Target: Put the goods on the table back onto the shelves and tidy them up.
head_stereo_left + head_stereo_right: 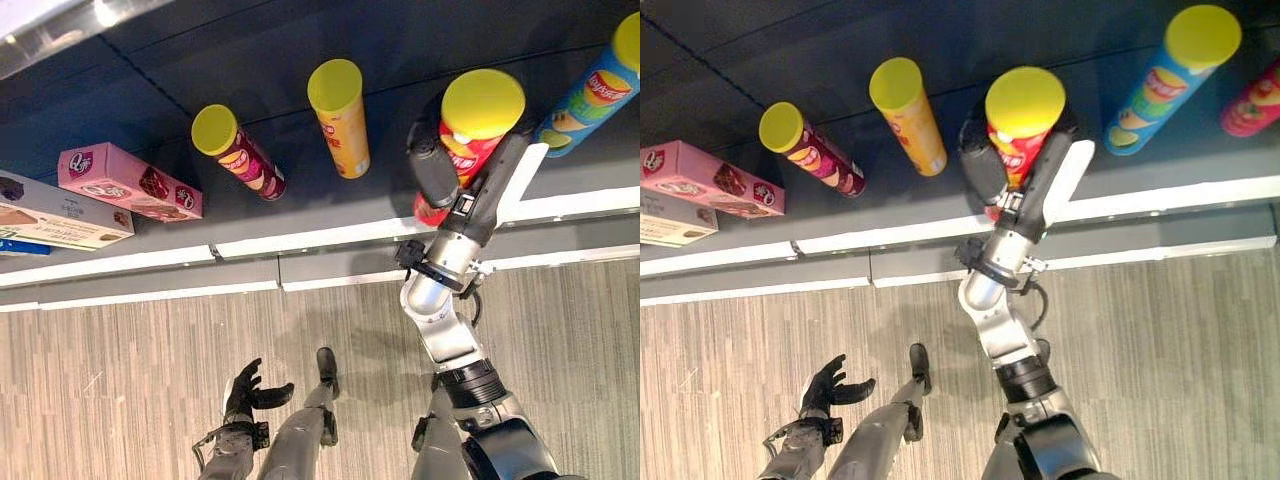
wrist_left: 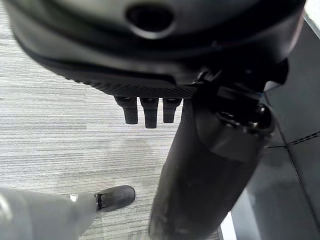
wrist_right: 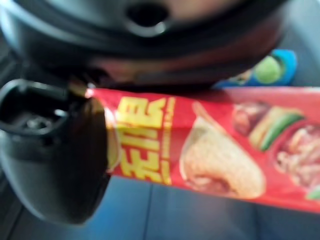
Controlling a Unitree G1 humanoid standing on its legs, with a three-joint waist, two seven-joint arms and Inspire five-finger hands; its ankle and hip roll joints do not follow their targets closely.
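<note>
The dark shelf (image 1: 300, 190) ran across the upper part of the head views, white-edged along its front, above a grey striped floor (image 1: 120, 350); on it lay two boxes at the left, a pink box (image 1: 128, 182) and a pale box (image 1: 55, 222) beside it; further along stood a purple can (image 1: 240, 155), an orange can (image 1: 340, 115) and a blue can (image 1: 585, 95), all yellow-lidded and well apart.

The right robot hand (image 1: 440, 165) was closed round the red can (image 1: 470, 140), thumb on one side and fingers on the other, the can upright over the shelf between the orange and blue cans; whether its base touched the shelf could not be told.

Judgement: the step in hand was placement; the can should be lowered squarely until seated, kept clear of the blue can, and released only then.

The right arm reached up and forward, wrist straight; the left robot hand (image 1: 250, 390) hung low over the floor, fingers loosely spread, holding nothing.
</note>
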